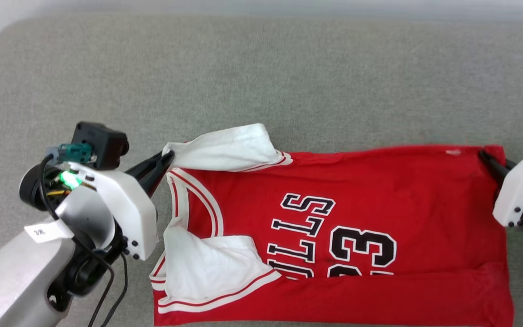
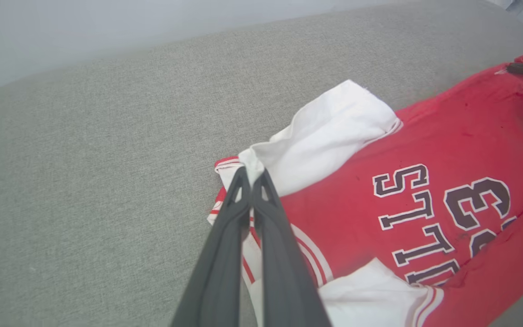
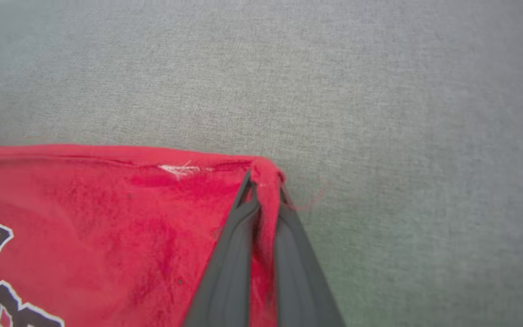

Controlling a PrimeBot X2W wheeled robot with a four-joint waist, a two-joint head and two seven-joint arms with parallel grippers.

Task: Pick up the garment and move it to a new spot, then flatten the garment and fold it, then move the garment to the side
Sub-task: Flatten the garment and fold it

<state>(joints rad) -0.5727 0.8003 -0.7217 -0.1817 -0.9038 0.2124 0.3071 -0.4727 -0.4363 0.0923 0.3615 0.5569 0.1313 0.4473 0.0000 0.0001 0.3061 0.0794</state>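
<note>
Here, the red jersey-style T-shirt [image 1: 379, 195] with white sleeves, red-and-white striped trim and black, white-outlined lettering lies spread across the lower centre and lower right of the head view, on the grey woven fabric surface [image 1: 288, 68]. Its collar end points to the frame's left and its hem to the right. Its near long edge is folded up onto the chest along the bottom of the frame, covering the lower part of the number 23.

My left gripper [image 1: 169, 156] sits at the middle left of that frame, its two dark fingers closed on the white cloth where the upper sleeve meets the collar. In the left wrist view they pinch a small peak of white fabric at frame centre, with the shirt running off to the right.

My right gripper [image 1: 486, 156] comes in from the right edge, closed on the upper hem corner. In the right wrist view a ridge of red cloth is nipped between the two fingers, the shirt lying in the lower left.
</note>
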